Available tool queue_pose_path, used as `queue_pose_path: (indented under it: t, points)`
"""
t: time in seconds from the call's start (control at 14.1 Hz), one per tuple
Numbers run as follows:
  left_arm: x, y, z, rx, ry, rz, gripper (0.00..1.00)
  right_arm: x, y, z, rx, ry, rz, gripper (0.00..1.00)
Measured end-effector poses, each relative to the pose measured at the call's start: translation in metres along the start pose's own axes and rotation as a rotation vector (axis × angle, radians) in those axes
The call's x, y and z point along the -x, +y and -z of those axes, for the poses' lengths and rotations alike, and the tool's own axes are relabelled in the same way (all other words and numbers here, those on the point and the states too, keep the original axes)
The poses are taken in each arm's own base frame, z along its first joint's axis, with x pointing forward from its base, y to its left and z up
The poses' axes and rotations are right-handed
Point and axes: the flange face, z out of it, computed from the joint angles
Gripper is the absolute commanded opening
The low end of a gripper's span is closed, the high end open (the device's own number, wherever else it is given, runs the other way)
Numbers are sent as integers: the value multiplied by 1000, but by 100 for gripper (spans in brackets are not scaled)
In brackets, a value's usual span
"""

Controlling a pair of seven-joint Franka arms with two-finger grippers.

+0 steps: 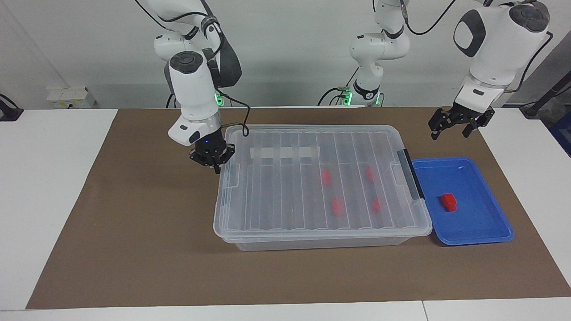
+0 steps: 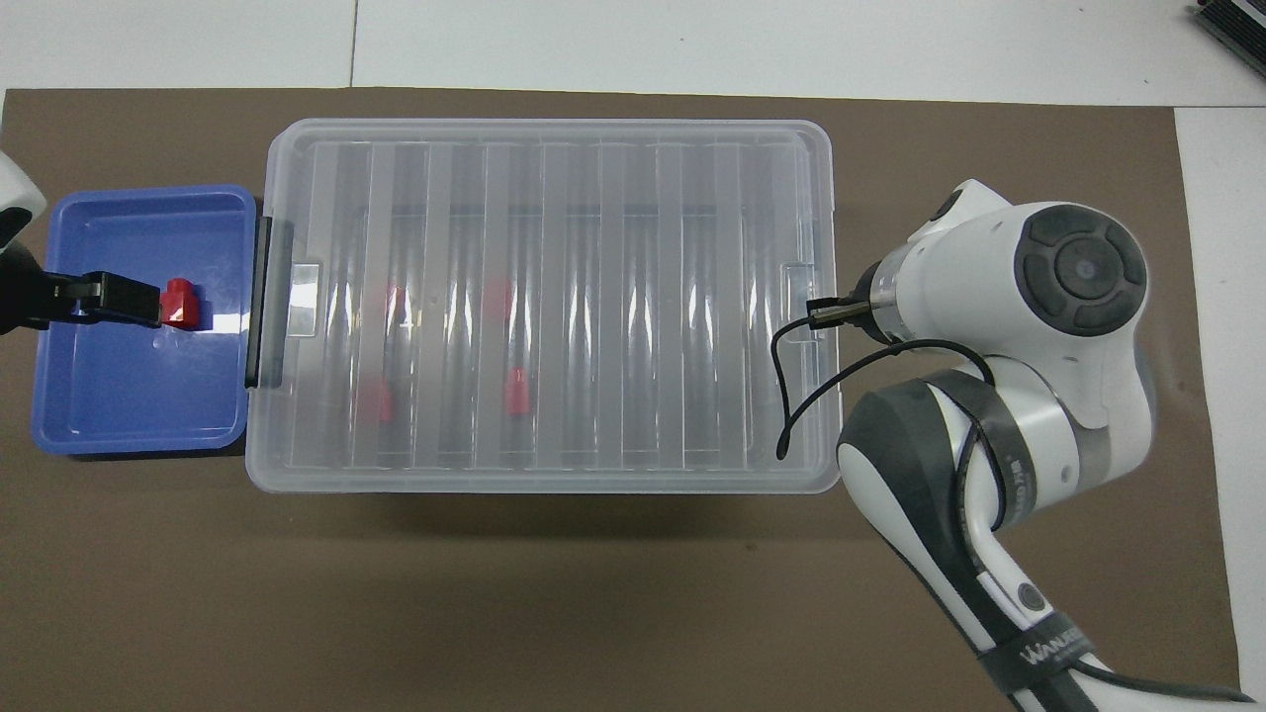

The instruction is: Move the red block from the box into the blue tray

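Facing view | right gripper (image 1: 213,157) low at closed large clear plastic box (image 1: 321,187) end, finger state unreadable | four red blocks inside | small red plastic block (image 1: 448,202) in shallow blue plastic tray (image 1: 490,223) | left gripper (image 1: 459,122) spread, empty, above tray | advice: seat lid squarely.

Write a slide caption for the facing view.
One red block lies in the blue tray; the box is lidded.

Red block (image 1: 448,202) lies in blue tray (image 1: 484,223) beside box (image 1: 321,178)

One camera facing me from high across the table, another looking steeply down over my arms, both sharing the large clear ribbed-lid plastic box (image 1: 321,183) (image 2: 544,297).
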Motion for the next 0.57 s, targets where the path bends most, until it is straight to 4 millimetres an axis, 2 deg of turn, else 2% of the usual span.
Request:
queue_pose_path:
  t: [0.21,0.28,0.35,0.42,0.49,0.57]
  points:
    - [0,-4,0,0,0,7,100,0,15,-1,6,-17,-32,0]
    - [0,-4,0,0,0,7,100,1,27,-1,12,-34,-58,11]
    - [0,-4,0,0,0,8,100,2,40,1,19,-50,-86,46]
    - [0,-4,0,0,0,8,100,3,53,5,24,-60,-110,85]
    - [0,-4,0,0,0,8,100,5,66,9,29,-66,-135,97]
    - [0,-4,0,0,0,8,100,7,78,15,34,-71,-160,98]
